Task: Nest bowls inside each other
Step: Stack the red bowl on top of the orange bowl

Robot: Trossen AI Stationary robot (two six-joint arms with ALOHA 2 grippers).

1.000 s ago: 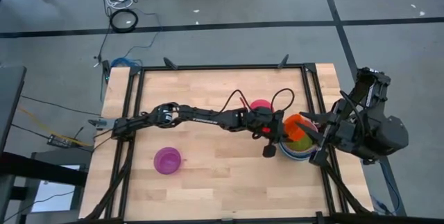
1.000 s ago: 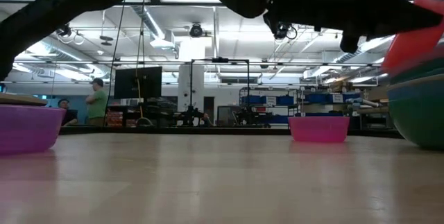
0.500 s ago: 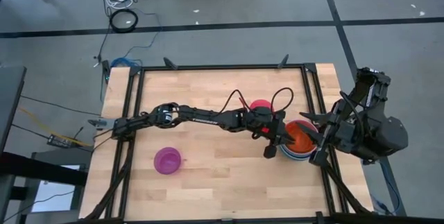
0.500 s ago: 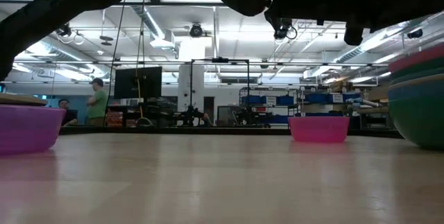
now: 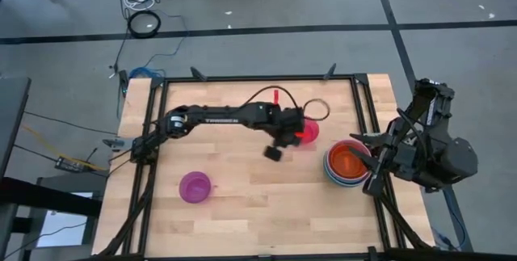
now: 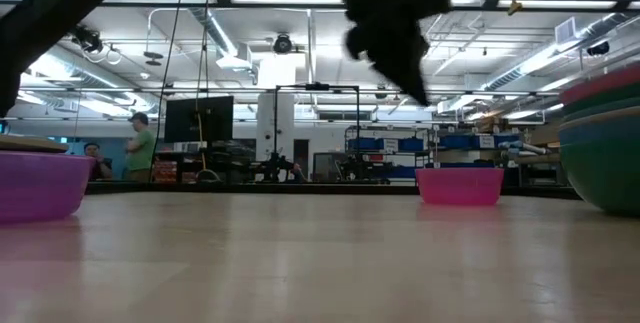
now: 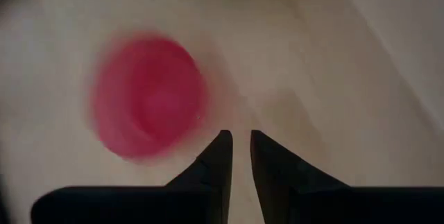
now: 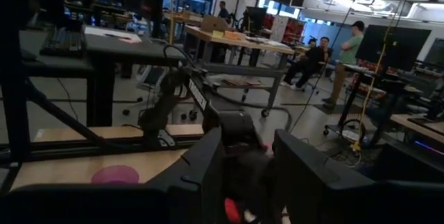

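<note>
Near the table's right edge, a stack of nested bowls (image 5: 346, 164) has an orange bowl (image 5: 349, 161) on top. A pink bowl (image 5: 309, 132) stands alone just left of it, toward the far side. A purple bowl (image 5: 195, 186) stands near the front left. My left gripper (image 5: 291, 138) hangs tipped downward beside the pink bowl (image 7: 147, 106). Its fingers (image 7: 223, 156) are a little open with only bare table between them. My right gripper (image 5: 371, 162) is held level, high over the stack's right side, and is open and empty (image 8: 248, 161).
A black frame (image 5: 258, 77) runs around the wooden table top. Bare wood lies between the purple bowl and the stack. The low view shows the pink bowl (image 6: 460, 185) in mid-table, the stack (image 6: 605, 153) at the right and people in the room behind.
My left gripper has let go of the orange bowl, which was tilted on the stack's rim and now sits level inside it. The gripper then swung toward the table's left and far side, sank a little and tipped down, ending beside the pink bowl.
</note>
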